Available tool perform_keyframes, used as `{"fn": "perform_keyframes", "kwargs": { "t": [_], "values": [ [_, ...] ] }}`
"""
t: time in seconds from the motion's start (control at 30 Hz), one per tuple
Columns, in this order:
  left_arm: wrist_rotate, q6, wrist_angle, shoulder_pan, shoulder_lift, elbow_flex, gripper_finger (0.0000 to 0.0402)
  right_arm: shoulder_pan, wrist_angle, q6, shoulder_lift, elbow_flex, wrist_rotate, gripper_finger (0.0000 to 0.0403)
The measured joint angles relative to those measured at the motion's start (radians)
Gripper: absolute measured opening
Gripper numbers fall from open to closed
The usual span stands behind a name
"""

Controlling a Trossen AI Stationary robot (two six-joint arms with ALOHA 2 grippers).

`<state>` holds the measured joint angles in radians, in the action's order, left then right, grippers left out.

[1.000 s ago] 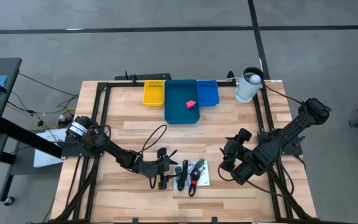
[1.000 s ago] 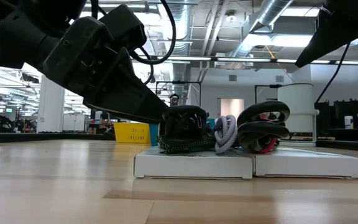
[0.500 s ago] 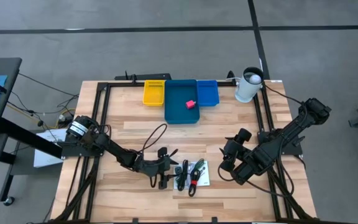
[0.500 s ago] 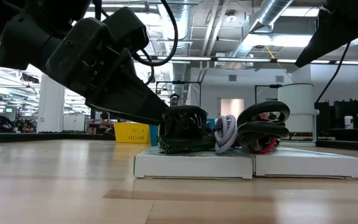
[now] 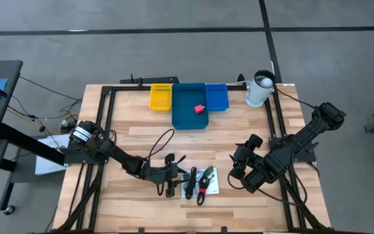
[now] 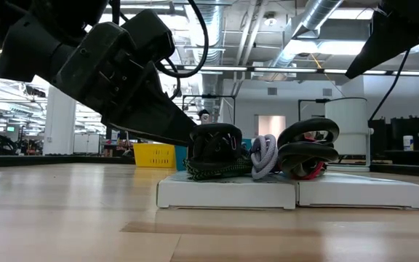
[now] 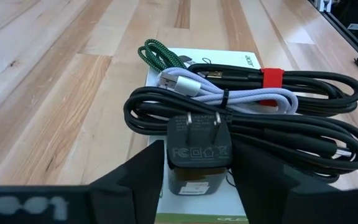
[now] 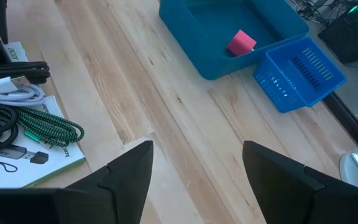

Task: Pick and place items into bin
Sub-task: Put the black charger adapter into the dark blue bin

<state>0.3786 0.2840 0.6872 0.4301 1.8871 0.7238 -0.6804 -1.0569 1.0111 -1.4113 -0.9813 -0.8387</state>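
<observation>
The black plug-in charger sits on the white printed flat boxes near the table's front edge, bundled with black cables, a grey-white cable and a green braided cord. My left pincer flanks the charger on both sides; whether it grips, I cannot tell. My right pincer hovers released over bare wood. The pink-red block lies in the big blue bin.
</observation>
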Motion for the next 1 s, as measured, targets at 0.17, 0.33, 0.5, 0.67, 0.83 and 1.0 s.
{"fn": "perform_keyframes", "kwargs": {
  "t": [0.17, 0.33, 0.5, 0.67, 0.83, 1.0],
  "values": [
    [0.0, 0.0, 0.0, 0.0, 0.0, 0.0, 0.0145, 0.0, 0.003, 0.0, 0.0, 0.0, 0.0, 0.0244],
    [0.0, 0.0, 0.0, 0.0, 0.0, 0.0, 0.0146, 0.0, 0.004, 0.0, 0.0, 0.0, 0.0, 0.0244],
    [0.001, 0.0, 0.0, 0.0, 0.0, 0.0, 0.0148, 0.0, 0.004, 0.0, 0.0, 0.0, 0.0, 0.0244],
    [0.003, 0.0, 0.0, 0.008, 0.0, 0.0, 0.0143, 0.0, 0.004, 0.0, 0.0, 0.0, 0.0, 0.0244],
    [0.032, -0.005, 0.001, 0.026, 0.0, 0.0, 0.0145, 0.001, 0.004, 0.0, 0.0, 0.0, 0.0, 0.0244],
    [0.056, -0.022, 0.002, 0.037, 0.0, 0.0, 0.0142, 0.008, 0.006, 0.001, 0.0, 0.0, 0.0, 0.0244]
  ]
}}
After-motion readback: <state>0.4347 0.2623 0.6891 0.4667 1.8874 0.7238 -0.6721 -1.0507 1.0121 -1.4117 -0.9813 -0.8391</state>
